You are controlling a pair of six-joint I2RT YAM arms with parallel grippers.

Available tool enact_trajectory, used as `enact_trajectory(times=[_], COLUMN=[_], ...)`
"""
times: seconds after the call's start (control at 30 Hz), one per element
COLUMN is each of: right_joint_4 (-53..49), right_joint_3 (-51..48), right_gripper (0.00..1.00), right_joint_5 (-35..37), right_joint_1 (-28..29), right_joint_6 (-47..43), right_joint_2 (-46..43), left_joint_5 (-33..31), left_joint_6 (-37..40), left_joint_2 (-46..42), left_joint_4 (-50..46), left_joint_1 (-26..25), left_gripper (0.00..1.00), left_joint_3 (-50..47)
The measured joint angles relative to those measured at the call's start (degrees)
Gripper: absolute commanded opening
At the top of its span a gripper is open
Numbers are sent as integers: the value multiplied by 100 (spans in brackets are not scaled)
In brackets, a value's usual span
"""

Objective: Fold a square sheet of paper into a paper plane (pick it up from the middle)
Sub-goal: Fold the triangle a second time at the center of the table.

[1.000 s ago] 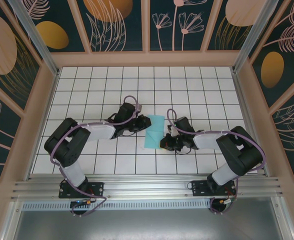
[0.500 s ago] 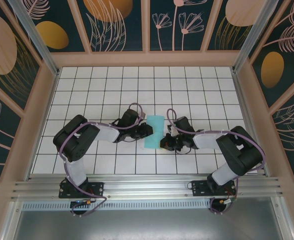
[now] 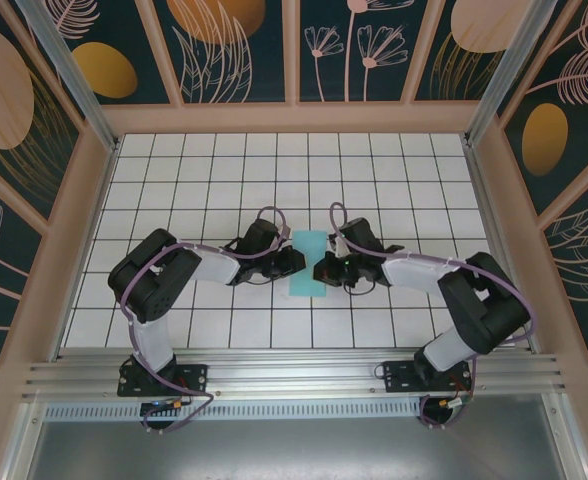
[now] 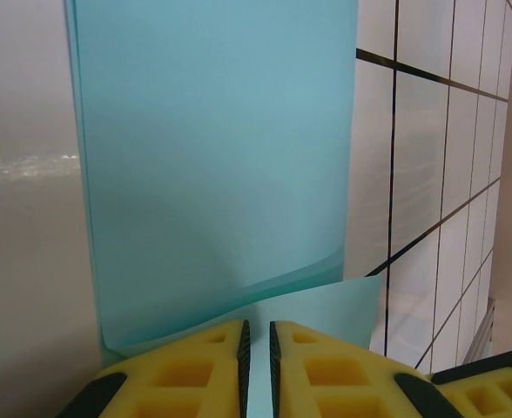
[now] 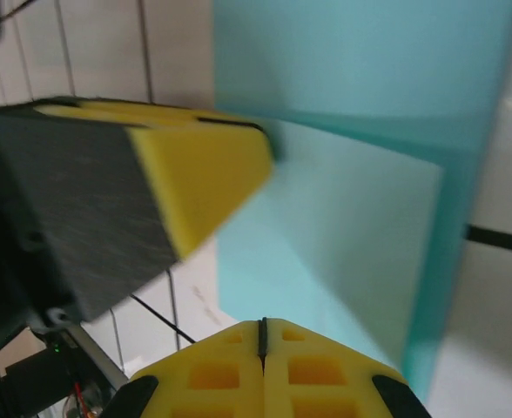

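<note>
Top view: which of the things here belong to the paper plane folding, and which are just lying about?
Part of the job:
the square sheet of paper, folded over
left tool, slightly open at its edge
right tool, shut at the opposite edge

Just there:
white tiled table
patterned walls
metal rail

sheet (image 3: 308, 250) — one (apparently folded), grippers (image 3: 299, 262) (image 3: 320, 270) — two

Both arms reach inward, left gripper (image 3: 294, 262) pinched to a slit, right gripper (image 3: 323, 270) fully closed.

paper (image 3: 308, 246): lt turquoise | table (image 3: 214, 172): white tiles, blk grid | walls (image 3: 244, 50): dk teal, floral
</note>
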Motion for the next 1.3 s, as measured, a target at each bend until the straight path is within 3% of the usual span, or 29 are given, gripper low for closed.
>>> enact_trajectory(times=[0.37,0.9,1.3], right_joint_4=[87,-59,590], right_joint_3=[334,498,-273], right_gripper=[1,1,3], right_joint_5=[2,105,22], right_joint_1=[103,153,103], right_joint_6=[85,85,199], right_joint_2=[905,1014,557], left_joint_5=[2,-46,-144], left_joint_6=[0,2,20], left_joint_2=[0,0,2], left_joint_4=[0,-2,-52], left_joint_1=[0,2,-11], left_gripper=[19,17,14], left_joint_3=[0,0,0])
